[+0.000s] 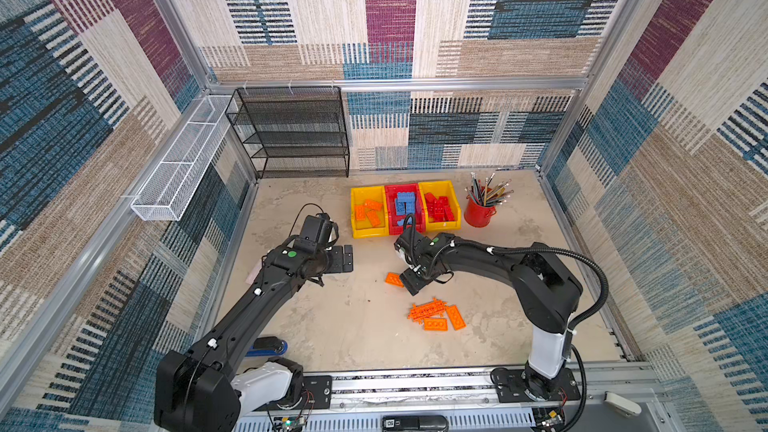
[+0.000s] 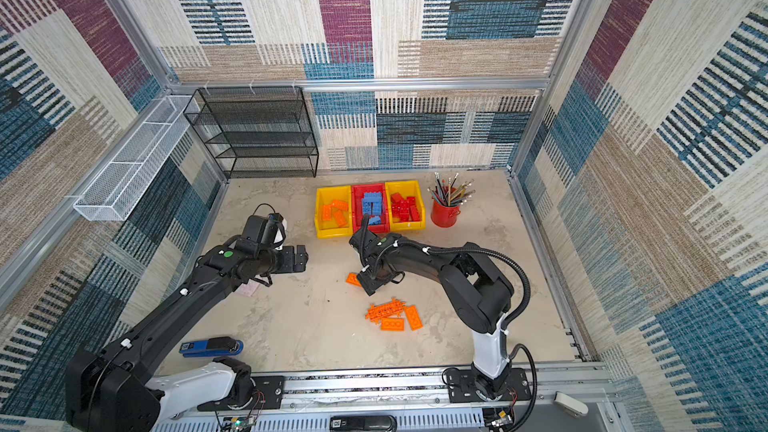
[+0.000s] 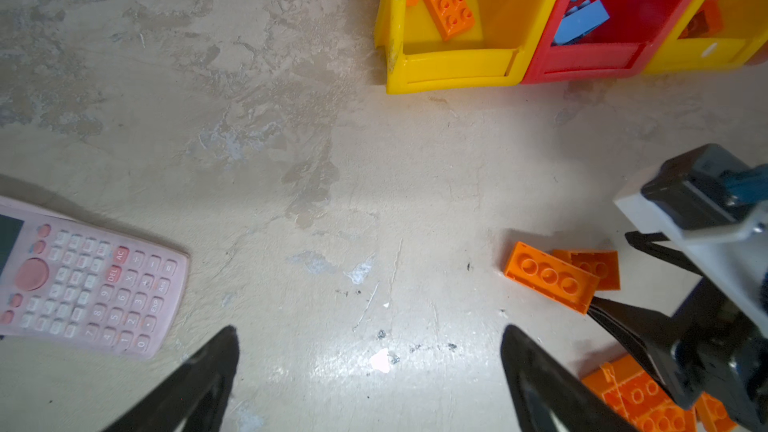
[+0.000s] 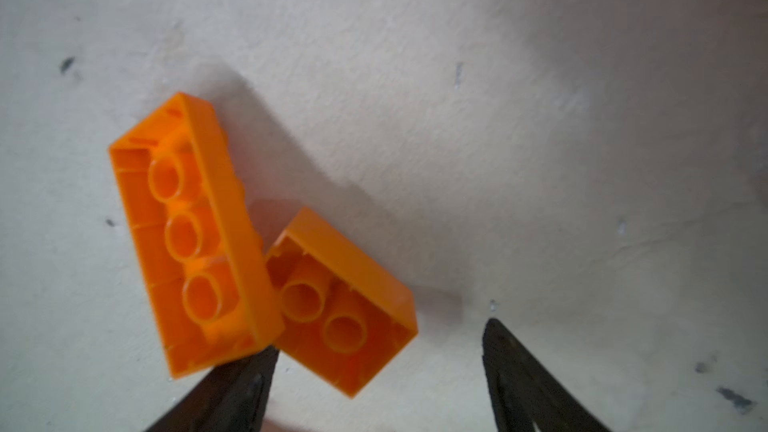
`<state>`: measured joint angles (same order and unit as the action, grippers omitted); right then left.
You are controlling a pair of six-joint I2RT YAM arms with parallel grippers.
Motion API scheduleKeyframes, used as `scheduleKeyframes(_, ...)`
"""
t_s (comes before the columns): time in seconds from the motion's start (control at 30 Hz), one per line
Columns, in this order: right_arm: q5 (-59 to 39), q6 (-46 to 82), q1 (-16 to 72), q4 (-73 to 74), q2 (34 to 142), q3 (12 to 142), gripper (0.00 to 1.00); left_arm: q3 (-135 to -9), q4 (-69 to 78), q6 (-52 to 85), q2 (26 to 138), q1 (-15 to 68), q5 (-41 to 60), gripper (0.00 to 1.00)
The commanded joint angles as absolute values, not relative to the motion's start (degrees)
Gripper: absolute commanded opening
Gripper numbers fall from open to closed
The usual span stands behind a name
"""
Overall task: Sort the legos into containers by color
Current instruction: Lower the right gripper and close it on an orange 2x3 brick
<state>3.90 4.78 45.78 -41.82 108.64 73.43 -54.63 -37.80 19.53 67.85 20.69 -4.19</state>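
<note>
Your right tool point(image 1: 409, 282) is down at the surface point(image 1: 332, 326) with its jaws spread and nothing clamped between them. In the right wrist view, one of its fingertips point(image 4: 249, 371) sits against the end of a long orange brick point(image 4: 195, 234). That brick lies studs-down with its hollow underside showing. A short orange brick point(image 4: 345, 305), also upside down, touches it at one corner and lies partly in the gap between the fingers. Both bricks rest on the surface in front of the bins.

Your left tool point(image 1: 347, 258) is released, jaws wide apart, and hangs above bare surface to the left of the bins. It touches nothing. Its wrist camera shows the pink calculator point(image 3: 83, 280) lying flat to one side.

The three bins stand in a row, touching, near the back of the surface:
- The left yellow bin point(image 1: 368, 233) holds orange bricks point(image 1: 369, 211).
- The red bin point(image 1: 388, 205) in the middle holds blue bricks point(image 1: 405, 201).
- The right yellow bin point(image 1: 444, 225) holds red bricks point(image 1: 438, 207).

More orange pieces lie loose on the surface, nearer you than the right tool. They are a toothed orange plate point(image 1: 426, 309) with two orange bricks point(image 1: 435, 324) point(image 1: 456, 317) just beside it.

A red pencil cup point(image 1: 478, 214) stands right of the bins. A blue stapler point(image 2: 212, 347) lies near the base of the left arm.
</note>
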Motion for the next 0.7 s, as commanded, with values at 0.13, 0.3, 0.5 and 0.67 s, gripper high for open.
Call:
scheduleKeyframes(0.13, 3.59, -2.22, 45.97, -36.96, 110.14, 74.63, 0.76, -55.50, -39.94, 17.63, 66.97, 20.52, -5.72, 0.99)
scheduleKeyframes(0.3, 0.31, -4.79, 45.97, -35.86, 110.99, 77.49, 0.60, -55.00, -40.33, 17.31, 66.25, 20.33, -5.98, 0.99)
scheduleKeyframes(0.5, -4.11, -6.33, 45.97, -36.49, 112.93, 78.84, 0.51, -53.80, -40.66, 17.09, 64.87, 19.84, -6.35, 0.99)
scheduleKeyframes(0.67, -3.70, -5.22, 45.96, -37.33, 115.23, 79.33, 0.50, -53.35, -41.16, 16.70, 64.01, 19.25, -6.43, 0.99)
